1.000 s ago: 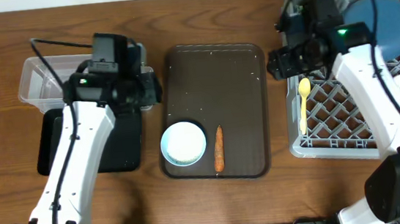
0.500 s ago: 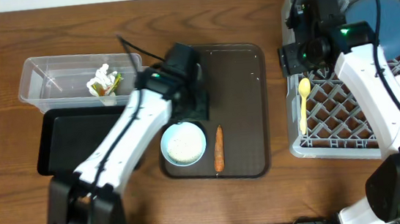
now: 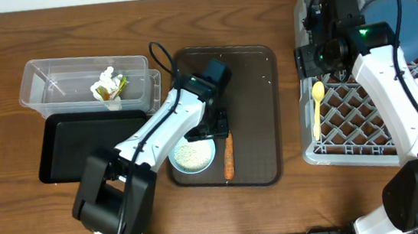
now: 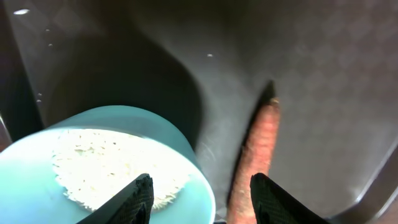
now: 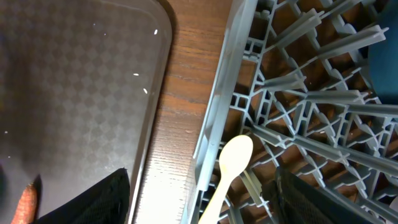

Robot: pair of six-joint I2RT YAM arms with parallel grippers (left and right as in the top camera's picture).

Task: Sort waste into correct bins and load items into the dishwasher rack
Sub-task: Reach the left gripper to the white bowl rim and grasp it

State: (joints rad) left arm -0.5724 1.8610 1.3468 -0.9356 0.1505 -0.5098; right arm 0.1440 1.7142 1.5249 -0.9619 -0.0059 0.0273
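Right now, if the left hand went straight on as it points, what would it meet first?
The left hand would probably meet the rice bowl's rim, the carrot just beside; depth is unclear, so it might slip between them onto the brown tray.

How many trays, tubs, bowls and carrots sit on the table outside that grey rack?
Trays: 2 (black tray, brown serving tray)
Tubs: 1 (clear tub)
Bowls: 1 (bowl of rice)
Carrots: 1 (carrot)
Total: 5
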